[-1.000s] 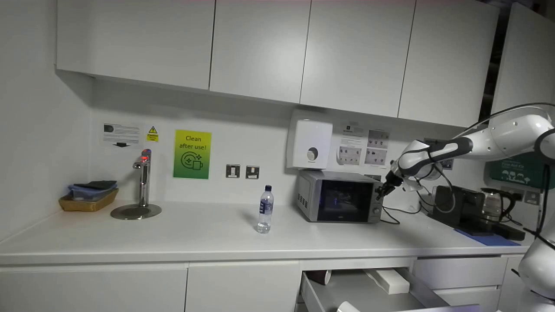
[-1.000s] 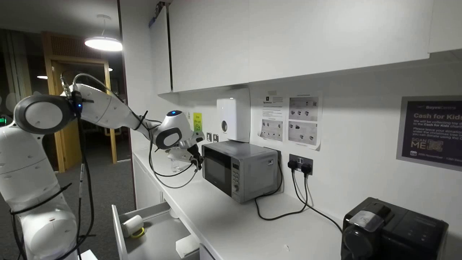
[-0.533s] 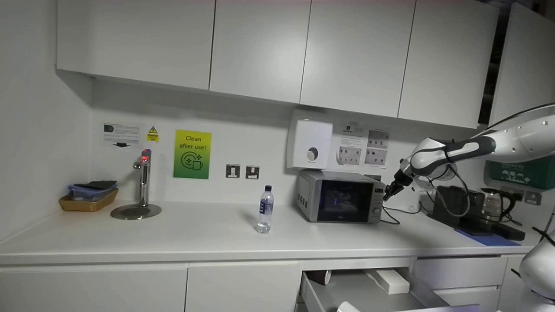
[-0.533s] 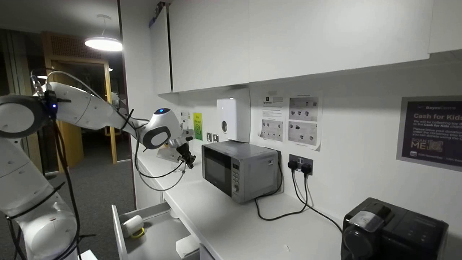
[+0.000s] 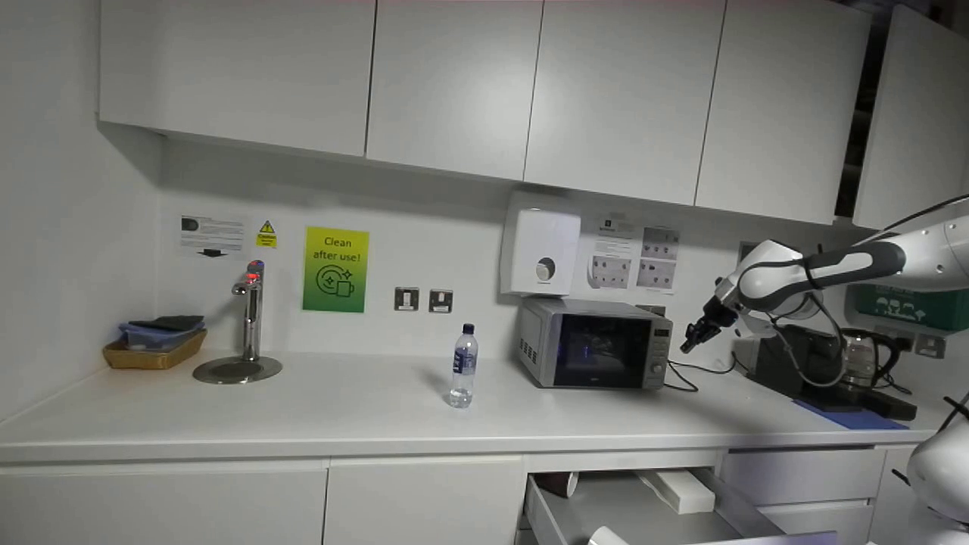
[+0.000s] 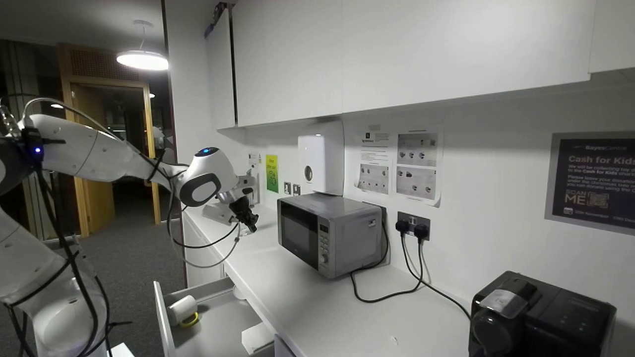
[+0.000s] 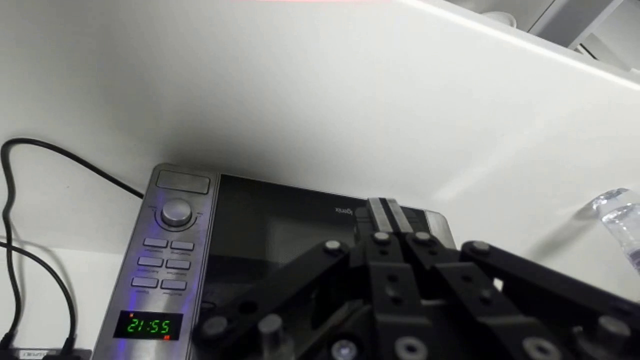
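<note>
My gripper [image 7: 384, 204] is shut and empty; its pads lie almost together with only a thin dark gap. It also shows in both exterior views [image 5: 686, 350] [image 6: 253, 229], held above the counter in front of a silver microwave and apart from it. The microwave [image 5: 606, 350] [image 6: 303, 233] has its dark door shut. In the wrist view its panel [image 7: 150, 265] shows a knob, buttons and a green 21:55, and the fingers cover part of the door. A clear water bottle with a dark cap [image 5: 463, 369] stands upright on the counter; part of it shows in the wrist view [image 7: 622, 225].
An open drawer [image 5: 628, 515] below the counter holds a white mug with a yellow handle [image 6: 182, 310], a dark mug [image 5: 559, 483] and a white box [image 5: 687, 492]. A coffee machine [image 6: 540, 317], a glass kettle [image 5: 859, 365], a tap [image 5: 252, 310] and a basket [image 5: 155, 356] stand on the counter. Black cables [image 6: 369, 297] lie behind the microwave.
The arm and gripper have drawn back from the microwave front, away from the counter's back wall. The microwave, bottle and drawer have not moved.
</note>
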